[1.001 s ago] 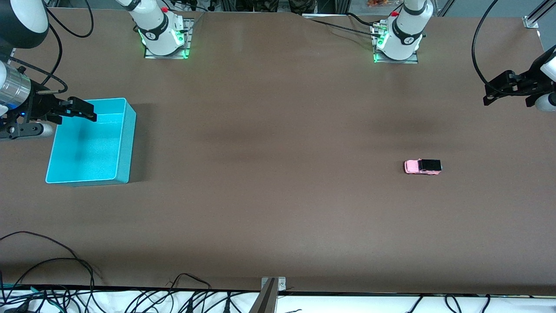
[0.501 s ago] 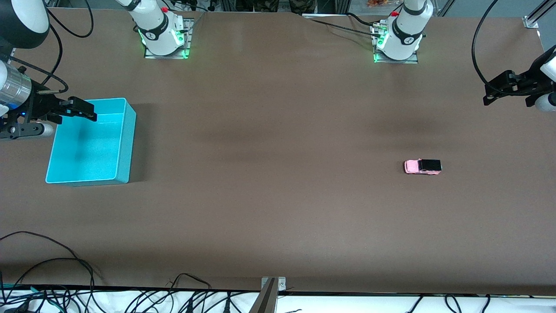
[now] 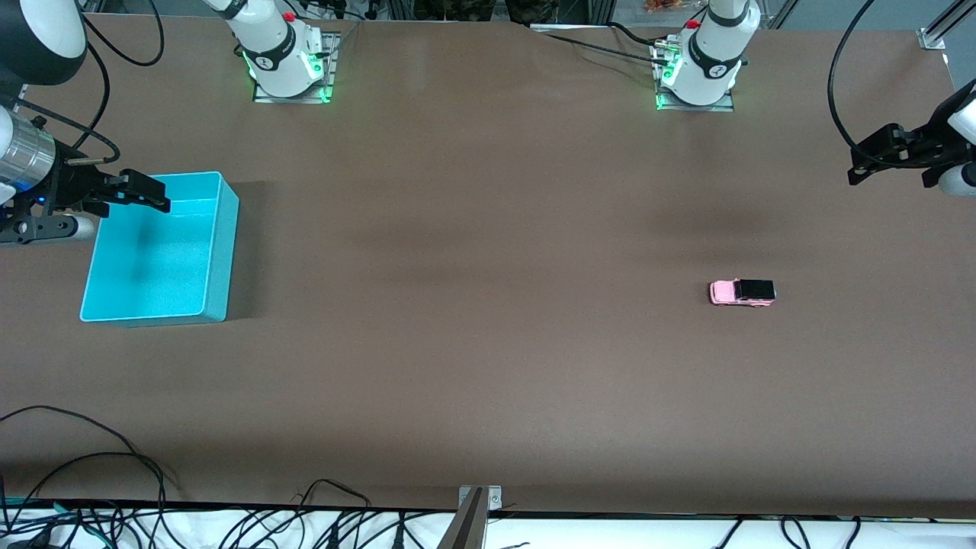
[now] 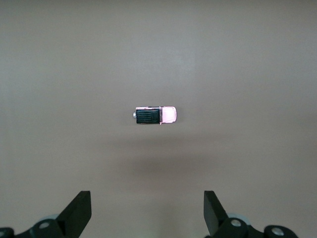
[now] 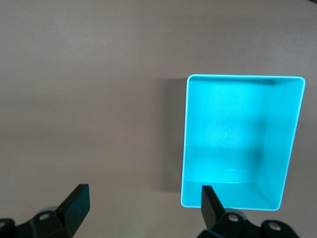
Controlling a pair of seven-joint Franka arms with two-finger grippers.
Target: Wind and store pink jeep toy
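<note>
I see the pink jeep toy (image 3: 742, 292) on the bench (image 3: 488, 305), well apart from my wide-open, empty left end effector (image 3: 877, 164); the right end effector (image 3: 141, 194), also wide open and empty, waits over the turquoise bin (image 3: 221, 252).

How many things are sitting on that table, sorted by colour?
Pink: 1, the pink jeep toy
Turquoise: 1, the bin
Total: 2

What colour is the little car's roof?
Black, on the pink jeep toy; the left wrist view shows it best.
</note>
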